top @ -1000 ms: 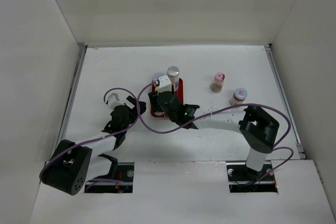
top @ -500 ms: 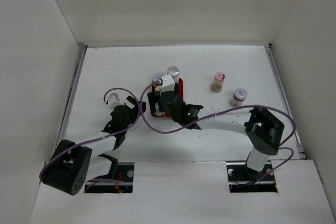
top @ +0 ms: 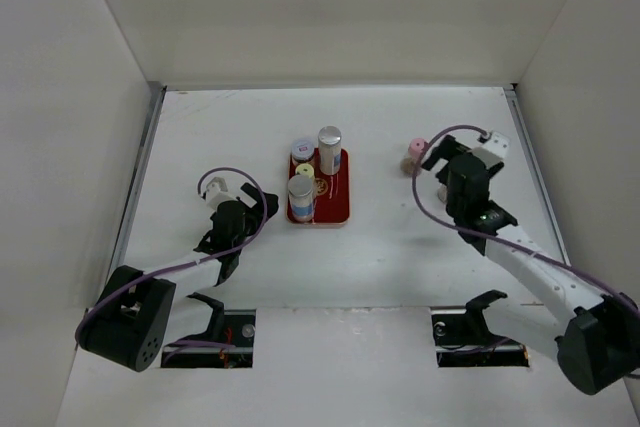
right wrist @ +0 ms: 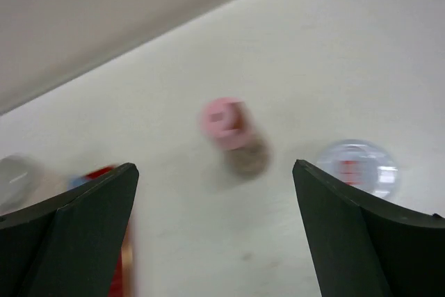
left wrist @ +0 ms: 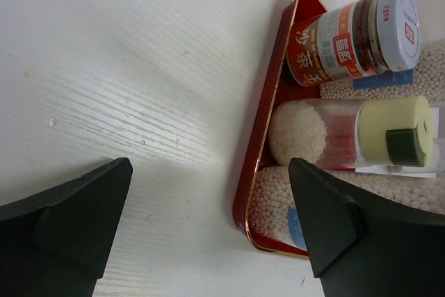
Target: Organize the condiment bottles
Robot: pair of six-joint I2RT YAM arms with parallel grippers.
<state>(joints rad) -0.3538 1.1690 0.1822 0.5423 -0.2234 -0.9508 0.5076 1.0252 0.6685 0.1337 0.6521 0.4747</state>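
Note:
Four condiment bottles stand on the red tray point(top: 340, 209): a tall silver-capped one point(top: 330, 147), a lilac-capped jar point(top: 302, 150), a yellow-green-capped one point(top: 305, 171) and a silver-capped jar point(top: 300, 192). A pink-capped bottle point(top: 416, 153) stands on the table to the right. My right gripper point(top: 436, 161) hovers open just beside it. The blurred right wrist view shows the pink-capped bottle point(right wrist: 229, 133) ahead of the open right gripper point(right wrist: 214, 168) and a clear-lidded jar point(right wrist: 357, 168) further right. My left gripper point(top: 262, 205) rests open left of the tray. Its wrist view shows the open left gripper point(left wrist: 208, 172) facing the tray point(left wrist: 268, 151) and its jars point(left wrist: 354, 33).
White walls enclose the table on three sides. My right arm point(top: 530, 262) crosses the right part of the table. A purple cable point(top: 225, 175) loops above the left wrist. The two arm bases point(top: 480, 332) sit at the near edge.
My right gripper has opened, left the silver-capped jar on the tray and swung right to the pink-capped bottle. The left arm has not moved.

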